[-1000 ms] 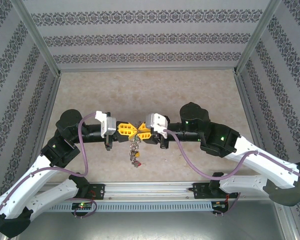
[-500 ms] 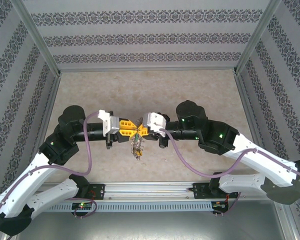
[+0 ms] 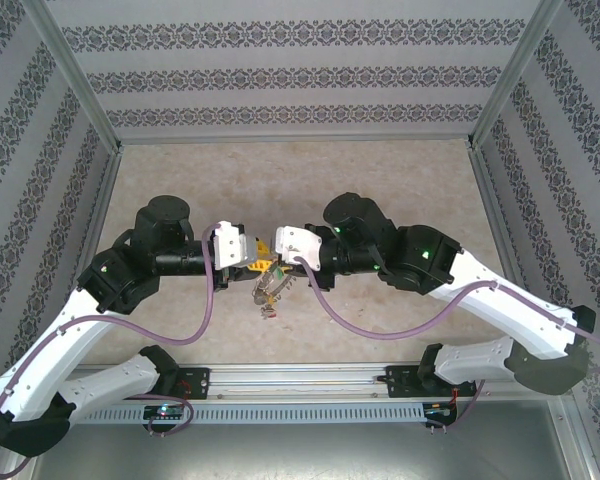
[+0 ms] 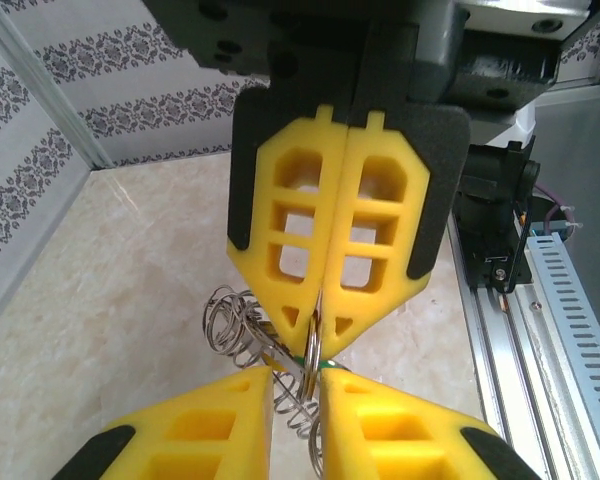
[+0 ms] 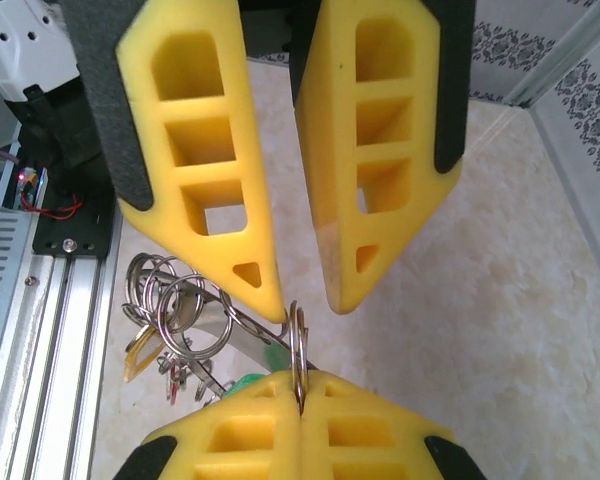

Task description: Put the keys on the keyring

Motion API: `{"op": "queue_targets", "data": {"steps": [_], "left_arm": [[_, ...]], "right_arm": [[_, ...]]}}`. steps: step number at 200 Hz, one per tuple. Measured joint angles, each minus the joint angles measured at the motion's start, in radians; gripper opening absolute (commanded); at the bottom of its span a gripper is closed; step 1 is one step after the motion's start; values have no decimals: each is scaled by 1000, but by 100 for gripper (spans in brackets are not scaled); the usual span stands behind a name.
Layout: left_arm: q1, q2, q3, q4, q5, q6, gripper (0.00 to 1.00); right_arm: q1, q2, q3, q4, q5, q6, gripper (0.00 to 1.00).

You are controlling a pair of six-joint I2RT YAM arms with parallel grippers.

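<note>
Beige mottled tabletop (image 3: 400, 180); right gripper (image 5: 300, 388) pinches thin steel keyring (image 5: 298, 340), 6 o'clock; left gripper's (image 5: 305, 308) yellow latticed jaws parted.

So the table (image 3: 400, 180) is a beige marble-look slab with faint veining and a matte finish. A slotted aluminium rail (image 3: 300, 385) runs along its near edge. The left arm's base (image 3: 172, 376) sits on the rail left of its middle, the right arm's base (image 3: 425, 372) right of it. Past the rail, the top runs back to patterned walls (image 3: 300, 75).
</note>
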Motion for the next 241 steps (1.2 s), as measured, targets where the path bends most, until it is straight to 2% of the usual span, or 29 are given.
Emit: {"op": "queue_targets", "data": {"steps": [102,133,161,182,195,208,226,241], "left_arm": [[-13,22,-19,3,23,-8,23],[-14,22,-19,3,31,-27,0],[-18,18,-23,5,31,-31,0],[-18,6,-37,25,32,-43,0],[-18,-8,-56,53,34,-61,0],[-18,-21,-78,79,38,-83,0],[-18,-35,-102,114,45,-110,0],[-18,-38,-110,135,55,-129,0]], "right_arm": [[0,15,3,-6,-19,0,0],[0,16,3,-6,-31,0,0],[0,16,4,-9,-33,0,0],[0,12,-2,-2,-34,2,22],[4,-2,-19,24,-34,3,27],[7,-20,-43,46,-35,10,25],[6,-52,-87,84,-42,26,16],[4,-77,-122,112,-45,47,15]]}}
